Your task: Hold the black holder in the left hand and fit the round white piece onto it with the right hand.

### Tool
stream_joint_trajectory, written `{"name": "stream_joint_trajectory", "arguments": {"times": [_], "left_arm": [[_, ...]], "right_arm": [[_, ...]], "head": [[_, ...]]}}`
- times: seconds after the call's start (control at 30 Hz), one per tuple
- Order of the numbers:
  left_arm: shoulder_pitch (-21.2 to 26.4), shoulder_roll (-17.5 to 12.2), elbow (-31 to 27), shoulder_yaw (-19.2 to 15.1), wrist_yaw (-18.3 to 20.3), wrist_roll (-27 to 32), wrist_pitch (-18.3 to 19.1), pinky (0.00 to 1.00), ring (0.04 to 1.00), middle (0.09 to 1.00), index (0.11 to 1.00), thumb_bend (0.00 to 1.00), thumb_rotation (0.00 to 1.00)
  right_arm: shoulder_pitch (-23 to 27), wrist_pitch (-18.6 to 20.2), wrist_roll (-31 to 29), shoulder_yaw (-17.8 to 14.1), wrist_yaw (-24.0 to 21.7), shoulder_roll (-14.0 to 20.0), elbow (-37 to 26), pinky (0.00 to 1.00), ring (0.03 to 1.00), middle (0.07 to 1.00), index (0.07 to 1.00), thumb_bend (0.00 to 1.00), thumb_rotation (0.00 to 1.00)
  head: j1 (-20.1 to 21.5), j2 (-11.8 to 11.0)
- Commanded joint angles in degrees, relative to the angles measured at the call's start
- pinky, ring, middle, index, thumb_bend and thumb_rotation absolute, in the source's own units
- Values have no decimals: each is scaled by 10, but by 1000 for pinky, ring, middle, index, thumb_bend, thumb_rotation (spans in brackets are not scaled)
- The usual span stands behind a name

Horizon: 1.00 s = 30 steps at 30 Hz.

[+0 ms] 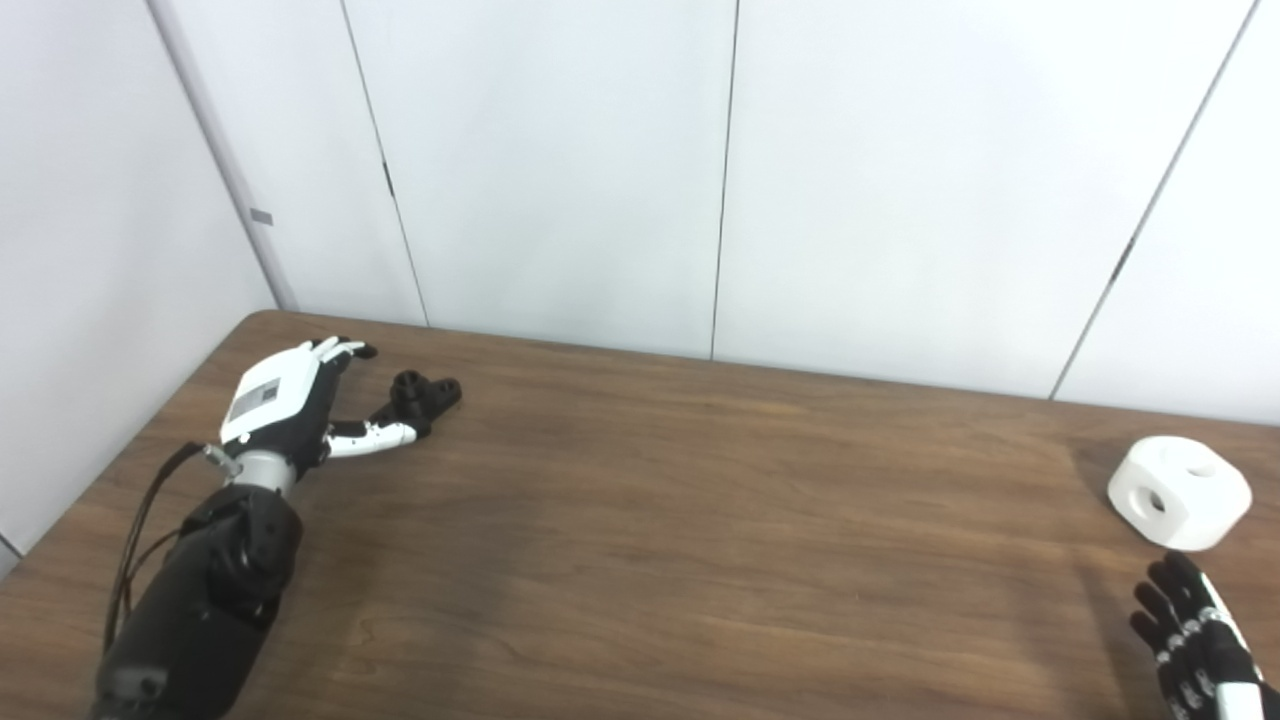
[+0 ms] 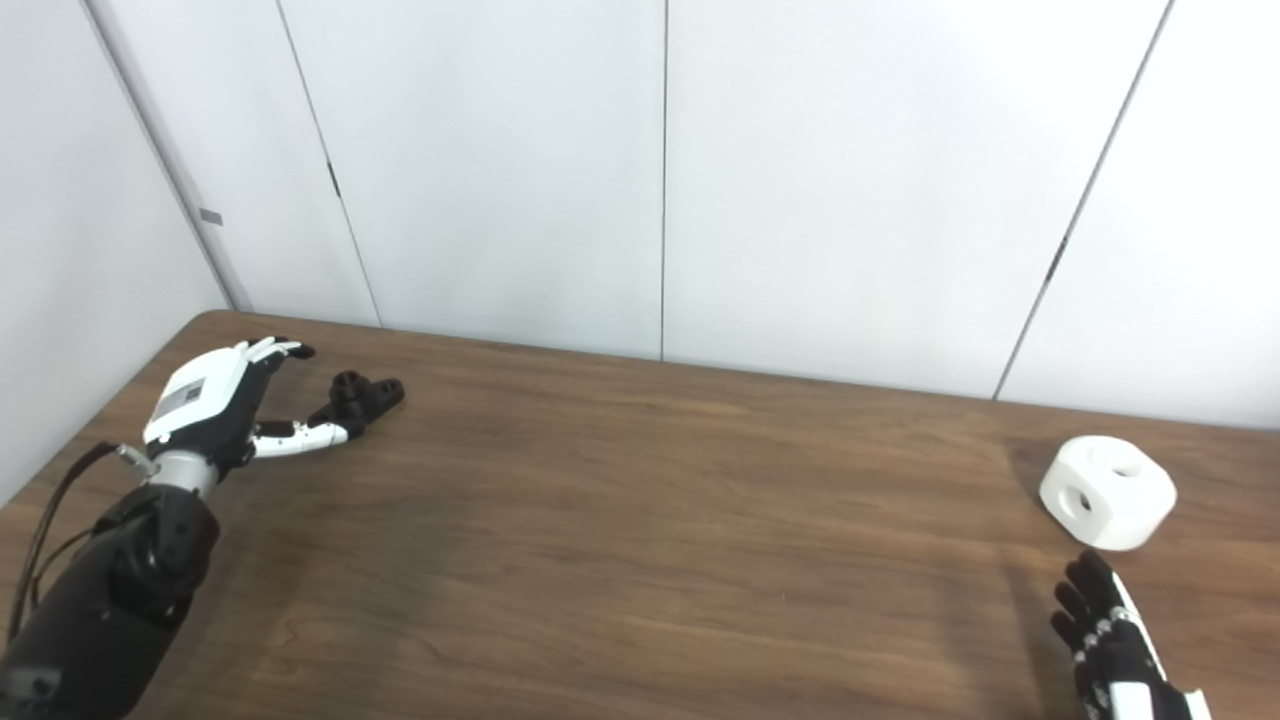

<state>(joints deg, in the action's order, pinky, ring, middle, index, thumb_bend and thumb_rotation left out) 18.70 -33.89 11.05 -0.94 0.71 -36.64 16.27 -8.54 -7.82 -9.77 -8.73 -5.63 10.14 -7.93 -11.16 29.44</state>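
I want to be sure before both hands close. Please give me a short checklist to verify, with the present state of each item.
1. Left hand open: ok.
2. Left hand around the black holder: not ok; only the thumb reaches its near side, contact cannot tell.
3. Right hand open: ok.
4. Right hand on the round white piece: not ok, fingertips are short of it.
5. Both parts resting on the table: ok.

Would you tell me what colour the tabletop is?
The tabletop is dark brown wood grain, clearest in the left eye view.
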Motion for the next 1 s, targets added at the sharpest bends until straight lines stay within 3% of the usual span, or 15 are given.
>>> {"name": "stream_joint_trajectory", "arguments": {"times": [0.0,0.43,0.97], "left_arm": [[37,-26,10,2,-9,-13,5,947,974,947,835,953,535],[79,-25,83,26,7,5,24,959,992,948,800,912,509],[94,-29,103,38,21,41,18,955,955,898,689,882,385]], "right_arm": [[-21,-14,-3,5,2,-16,12,941,941,944,929,627,924],[-23,-13,7,7,1,-16,10,948,961,949,932,627,932],[-26,-9,15,10,4,-20,1,958,967,953,942,635,932]], "head": [[-1,0],[5,3],[8,5]]}}
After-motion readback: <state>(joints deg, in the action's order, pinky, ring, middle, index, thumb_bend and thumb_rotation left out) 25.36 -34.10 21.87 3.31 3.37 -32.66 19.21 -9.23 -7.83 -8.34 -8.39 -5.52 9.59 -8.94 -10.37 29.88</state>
